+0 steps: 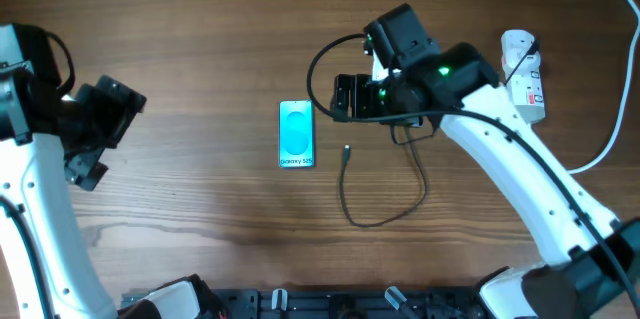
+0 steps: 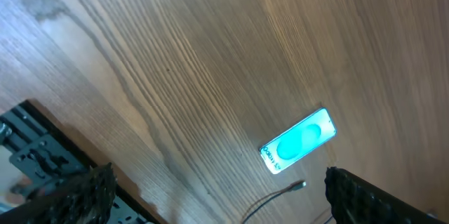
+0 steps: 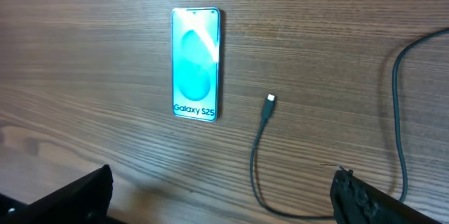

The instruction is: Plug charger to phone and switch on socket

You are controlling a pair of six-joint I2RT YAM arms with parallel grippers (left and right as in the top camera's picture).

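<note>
The phone [image 1: 296, 134] lies flat on the wooden table, cyan screen up, "Galaxy" text at its near end; it also shows in the left wrist view [image 2: 299, 140] and the right wrist view [image 3: 196, 63]. The charger cable [image 1: 385, 207] loops on the table, its connector tip [image 1: 346, 149] just right of the phone, apart from it, also seen in the right wrist view [image 3: 269, 102] and the left wrist view [image 2: 300, 185]. The white socket strip [image 1: 524, 74] lies at the far right. My right gripper [image 1: 345, 97] hovers open above the table behind the tip. My left gripper [image 1: 88, 164] is open at the far left.
A thick white power lead [image 1: 612, 69] runs from the socket along the right edge. A black rail [image 1: 300, 304] runs along the table's front edge. The right arm spans from the lower right towards the middle.
</note>
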